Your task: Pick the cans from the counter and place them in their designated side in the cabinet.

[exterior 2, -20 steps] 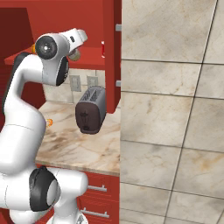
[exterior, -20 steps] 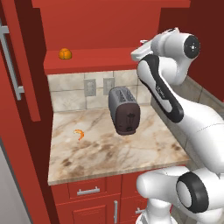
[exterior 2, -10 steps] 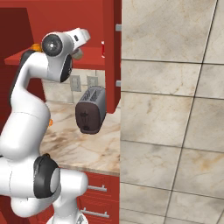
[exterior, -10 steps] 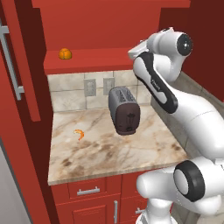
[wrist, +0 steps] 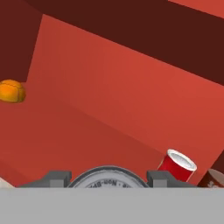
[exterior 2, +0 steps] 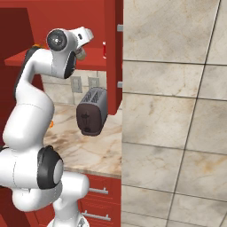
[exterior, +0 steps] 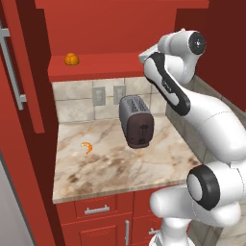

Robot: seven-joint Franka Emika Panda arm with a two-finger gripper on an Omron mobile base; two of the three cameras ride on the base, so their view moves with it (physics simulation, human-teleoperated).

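Hand view has the gripper point(wrist: 108, 178) closed on the silver-grey can point(wrist: 108, 177), whose round top sits between the two dark fingertips point(wrist: 56, 176), held over the cabinet's red shelf point(wrist: 78, 135). Just to the right of it on that shelf stands the red can point(wrist: 177, 166), with a dark can point(wrist: 213, 178) at its far side and a small orange fruit point(wrist: 11, 91) well apart on the left. Left base view shows the white arm point(exterior: 166, 84) raised to shelf height above the toaster point(exterior: 136, 120) on the counter point(exterior: 115, 163).
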